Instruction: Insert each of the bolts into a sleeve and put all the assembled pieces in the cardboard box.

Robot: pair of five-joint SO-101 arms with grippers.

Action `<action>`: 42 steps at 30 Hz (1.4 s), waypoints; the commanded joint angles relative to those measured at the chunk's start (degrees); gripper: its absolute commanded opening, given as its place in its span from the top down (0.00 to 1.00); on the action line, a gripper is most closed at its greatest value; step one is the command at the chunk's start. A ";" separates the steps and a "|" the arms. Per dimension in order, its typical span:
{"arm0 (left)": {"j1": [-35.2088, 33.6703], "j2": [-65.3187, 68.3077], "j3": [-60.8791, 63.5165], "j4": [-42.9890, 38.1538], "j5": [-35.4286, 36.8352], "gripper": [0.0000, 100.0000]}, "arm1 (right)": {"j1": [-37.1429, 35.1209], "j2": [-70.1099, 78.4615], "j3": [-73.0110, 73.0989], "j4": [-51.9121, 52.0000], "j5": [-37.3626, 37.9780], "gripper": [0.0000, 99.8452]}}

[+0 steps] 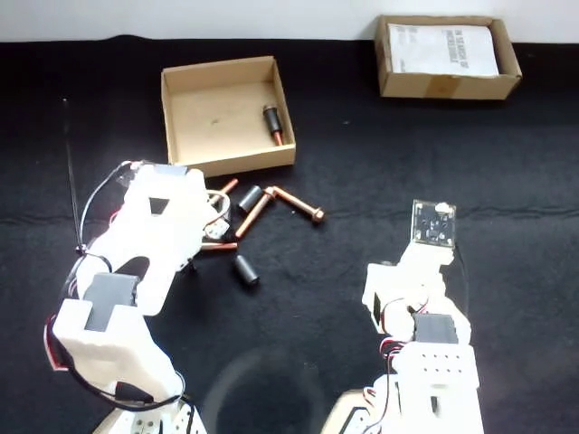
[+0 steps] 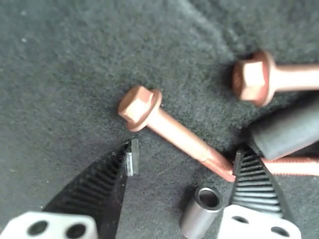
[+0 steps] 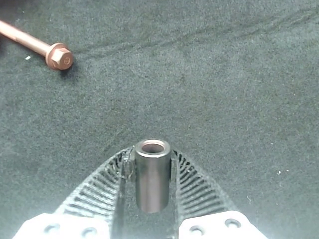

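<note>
My left gripper [image 2: 187, 157] is open just above the cloth, its fingers either side of the threaded end of a copper bolt [image 2: 172, 129]. Close by are a second bolt [image 2: 279, 79], a dark sleeve [image 2: 289, 132] and a small grey sleeve [image 2: 202, 211]. In the high view this gripper [image 1: 213, 233] is among the loose bolts [image 1: 255, 214] and sleeves [image 1: 250, 198] in front of the cardboard box [image 1: 181, 113]. One assembled piece [image 1: 273, 125] lies in the box. My right gripper [image 3: 152, 154] is shut on a grey sleeve [image 3: 152, 177], its bore facing forward. A bolt [image 3: 47, 50] lies farther off.
A second cardboard box [image 1: 389, 54] holding a printed sheet stands at the back right. Another sleeve [image 1: 245, 269] lies alone nearer the front, beside the left arm. The right arm [image 1: 425, 307] is at the front right over bare black cloth.
</note>
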 commanded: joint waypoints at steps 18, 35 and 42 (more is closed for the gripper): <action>3.21 -0.84 0.13 4.57 -6.95 0.99 | -0.22 -0.75 -0.13 0.22 0.53 0.99; 17.27 -0.84 5.14 13.01 -25.93 0.99 | -0.13 -0.84 -0.13 0.31 0.53 0.99; 16.92 -0.92 0.48 13.36 -26.37 0.95 | -0.13 -0.84 -0.13 0.31 0.62 0.99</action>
